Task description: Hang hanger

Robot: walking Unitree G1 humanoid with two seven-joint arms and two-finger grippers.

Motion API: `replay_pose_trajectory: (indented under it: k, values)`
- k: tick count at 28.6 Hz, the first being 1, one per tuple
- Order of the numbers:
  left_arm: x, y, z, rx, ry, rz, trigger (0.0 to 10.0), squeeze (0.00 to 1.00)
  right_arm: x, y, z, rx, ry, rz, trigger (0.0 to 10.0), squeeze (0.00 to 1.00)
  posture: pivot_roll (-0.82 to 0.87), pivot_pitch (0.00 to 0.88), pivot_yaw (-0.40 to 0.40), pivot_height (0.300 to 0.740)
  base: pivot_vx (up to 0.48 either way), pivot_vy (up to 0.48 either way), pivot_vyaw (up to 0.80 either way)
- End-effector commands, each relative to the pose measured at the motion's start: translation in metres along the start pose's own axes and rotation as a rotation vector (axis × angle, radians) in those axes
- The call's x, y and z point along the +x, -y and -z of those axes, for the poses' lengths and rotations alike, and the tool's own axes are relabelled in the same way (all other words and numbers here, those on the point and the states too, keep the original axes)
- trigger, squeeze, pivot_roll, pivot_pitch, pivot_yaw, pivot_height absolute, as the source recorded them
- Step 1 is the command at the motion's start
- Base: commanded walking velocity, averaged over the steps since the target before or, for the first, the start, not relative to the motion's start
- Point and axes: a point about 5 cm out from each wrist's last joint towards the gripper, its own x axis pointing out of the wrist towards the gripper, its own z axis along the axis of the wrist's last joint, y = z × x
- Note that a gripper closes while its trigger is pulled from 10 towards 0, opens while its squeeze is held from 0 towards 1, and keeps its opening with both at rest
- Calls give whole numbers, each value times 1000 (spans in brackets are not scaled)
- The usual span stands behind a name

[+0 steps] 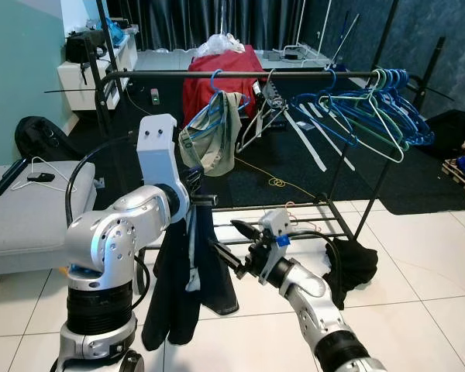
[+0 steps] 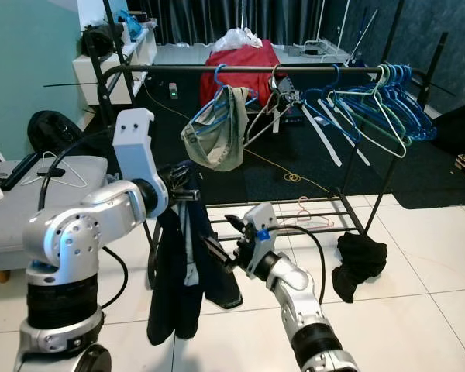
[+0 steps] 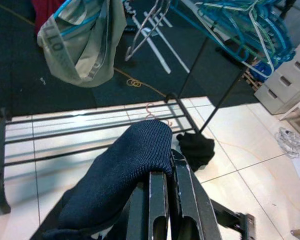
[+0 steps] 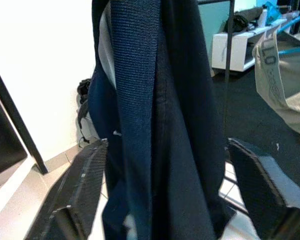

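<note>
Hanging from the left gripper (image 1: 195, 180) was a dark navy knitted garment (image 1: 187, 271), held up just in front of the black metal clothes rail (image 1: 240, 74); the left wrist view showed the two black fingers (image 3: 162, 200) closed together with the knit (image 3: 125, 170) draped over them. Whether a hanger sat inside the garment could not be told.

The right gripper (image 1: 234, 242) was low beside the garment's hem. Its wrist view showed the fingers (image 4: 80, 180) spread wide, one on each side of the hanging cloth (image 4: 155, 125), neither clearly pressing it.

Rail contents, from the robot's left to right:
- blue plastic hanger (image 1: 214, 93) carrying a beige-grey fabric bag (image 1: 213, 136);
- thin white wire hangers (image 1: 260, 116), tilted;
- a cluster of blue and green plastic hangers (image 1: 372, 105), bare.

Below the rail ran a low black shelf of bars (image 1: 310, 209), shown more plainly in the left wrist view (image 3: 90, 130). A black crumpled cloth (image 1: 353, 267) lay on the white tiled floor (image 1: 418, 263) by the rack's foot. A grey cushioned bench (image 1: 31, 217) stood to the robot's left, and a red heap of fabric (image 1: 221, 74) lay behind the rail.
</note>
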Motion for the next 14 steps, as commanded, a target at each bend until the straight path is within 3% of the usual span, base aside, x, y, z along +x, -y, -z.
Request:
replay_pose_trajectory:
  k: [1, 3, 4, 5, 12, 14]
  values:
    - [-3, 10, -10, 4, 37, 48, 0, 0, 4, -1, 0, -17, -8, -1, 10000, 1000, 67, 54, 8, 740, 0, 0, 0]
    - [-3, 10, -10, 4, 37, 48, 0, 0, 4, -1, 0, -17, -8, -1, 10000, 1000, 67, 54, 8, 740, 0, 0, 0]
    - [-3, 11, -10, 6, 38, 53, 0, 0, 6, 0, -2, -13, -5, 1, 10000, 412, 68, 54, 8, 740, 0, 0, 0]
    - [-4, 12, -11, 8, 39, 59, 0, 0, 8, -1, -3, 3, -2, -10, 10000, 0, 68, 54, 9, 740, 0, 0, 0]
    - [-4, 23, -12, 4, 42, 99, 0, 0, 19, -14, 1, 54, -33, -118, 10000, 0, 70, 53, 9, 740, 0, 0, 0]
    - [-6, 30, -12, 2, 41, 123, 0, 0, 20, -16, 10, 80, -101, -128, 10000, 0, 70, 56, 8, 740, 0, 0, 0]
